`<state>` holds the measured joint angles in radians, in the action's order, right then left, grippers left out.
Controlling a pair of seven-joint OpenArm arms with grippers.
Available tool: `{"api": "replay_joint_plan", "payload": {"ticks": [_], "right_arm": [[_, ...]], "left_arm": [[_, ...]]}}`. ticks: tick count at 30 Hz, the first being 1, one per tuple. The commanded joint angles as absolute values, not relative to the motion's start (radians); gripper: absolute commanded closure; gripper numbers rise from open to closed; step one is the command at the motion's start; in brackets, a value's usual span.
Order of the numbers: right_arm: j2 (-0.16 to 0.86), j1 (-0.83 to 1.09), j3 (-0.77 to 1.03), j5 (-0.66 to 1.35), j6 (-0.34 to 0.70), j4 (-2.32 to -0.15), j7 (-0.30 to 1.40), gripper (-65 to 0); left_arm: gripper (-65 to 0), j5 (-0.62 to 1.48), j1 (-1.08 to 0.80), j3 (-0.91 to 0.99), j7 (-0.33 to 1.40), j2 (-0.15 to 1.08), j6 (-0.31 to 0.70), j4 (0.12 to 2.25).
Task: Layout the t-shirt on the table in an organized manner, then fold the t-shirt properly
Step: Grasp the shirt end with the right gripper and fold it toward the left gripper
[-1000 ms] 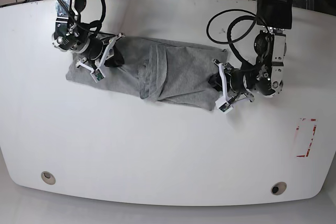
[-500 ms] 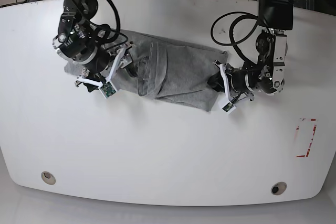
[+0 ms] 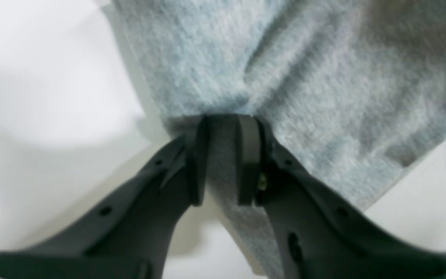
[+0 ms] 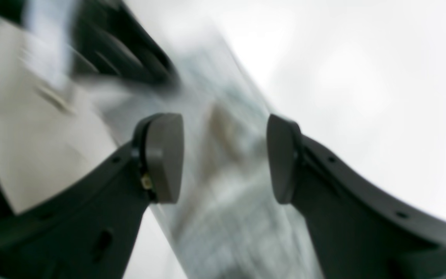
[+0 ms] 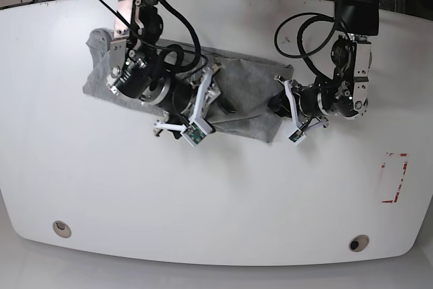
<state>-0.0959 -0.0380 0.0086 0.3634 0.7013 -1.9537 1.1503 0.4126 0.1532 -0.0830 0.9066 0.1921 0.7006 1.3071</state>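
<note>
**Shirt pinned at one end, loose claw over its middle**

Grey cloth of the t-shirt (image 5: 254, 96) lies bunched across the far half of the table (image 5: 216, 194), its long axis running side to side in the base view. The left gripper (image 3: 225, 162) sits at the shirt's end on that view's right, jaws drawn together on a fold of fabric at the hem edge; the wrist view shows the pads pinching cloth with bare white tabletop on both sides.

The right gripper (image 4: 223, 159) stands with its jaws apart and nothing between them. Its wrist view is blurred, showing grey cloth, white tabletop and part of the other gripper past the pads. In the base view that arm reaches in over the middle of the garment, hiding much of it, while the shirt's other end pokes out behind the arm, near the far edge on the view's left.

Judging from this, the free claw is the nearer one to the crumpled middle and the loose end, so any spreading pull would run along the long axis, away from the clamped end.

No containers are in view.
</note>
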Motion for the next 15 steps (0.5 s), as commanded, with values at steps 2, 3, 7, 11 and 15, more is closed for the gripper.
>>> {"api": "replay_joint_plan", "payload": {"ticks": [2, 3, 7, 11, 15], "right_arm": [[-0.101, -0.09, -0.002, 0.364, 0.698, -1.9, 1.133, -32.2], [-0.101, -0.105, -0.024, 0.364, 0.698, -1.867, 1.132, -32.0], [-0.094, -0.143, -0.074, 0.363, 0.698, -1.77, 1.101, -32.0], [-0.088, -0.151, -0.091, 0.363, 0.698, -1.692, 1.075, -32.0], [-0.051, -0.151, -0.091, 0.363, 0.698, -1.649, 1.063, -32.0]], "left_arm": [[-10.6, 0.364, 0.153, -0.084, 0.964, 0.199, 0.698, 1.305], [-10.6, 0.364, 0.153, -0.084, 0.964, 0.199, 0.698, 1.305], [-10.6, 0.364, 0.143, -0.082, 0.964, 0.199, 0.698, 1.305], [-10.6, 0.364, 0.14, -0.082, 0.964, 0.199, 0.698, 1.311], [-10.6, 0.364, 0.14, -0.081, 0.964, 0.199, 0.698, 1.307]]}}
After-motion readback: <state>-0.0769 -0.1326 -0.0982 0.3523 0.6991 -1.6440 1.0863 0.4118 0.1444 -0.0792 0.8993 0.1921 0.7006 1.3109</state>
